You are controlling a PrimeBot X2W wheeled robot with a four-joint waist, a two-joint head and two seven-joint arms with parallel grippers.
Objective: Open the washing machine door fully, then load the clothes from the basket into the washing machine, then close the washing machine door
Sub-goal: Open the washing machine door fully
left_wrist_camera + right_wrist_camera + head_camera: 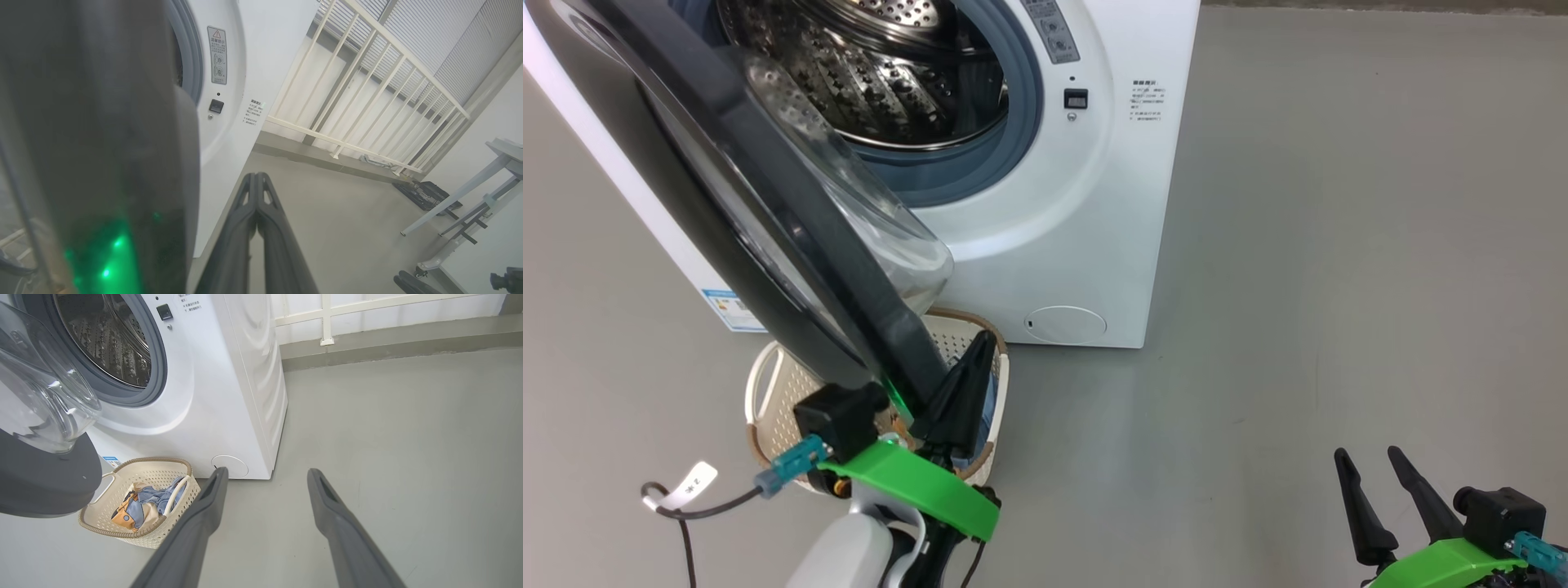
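While the round glossy black washing machine door (792, 212) hangs half-open over the cream perforated basket (122, 533) of blue clothes (157, 496), the pinched-shut left gripper (982, 341) beside its rim should sweep it outward; the right gripper (1366, 454) rests spread.

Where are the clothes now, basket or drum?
In the basket. The clothes lie bunched inside it; visible part of the drum is bare steel.

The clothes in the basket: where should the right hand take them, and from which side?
Probably the bunched blue fold on top of the clothes, from above: the basket is open upward, its walls shield the sides, and the door overhangs one end.
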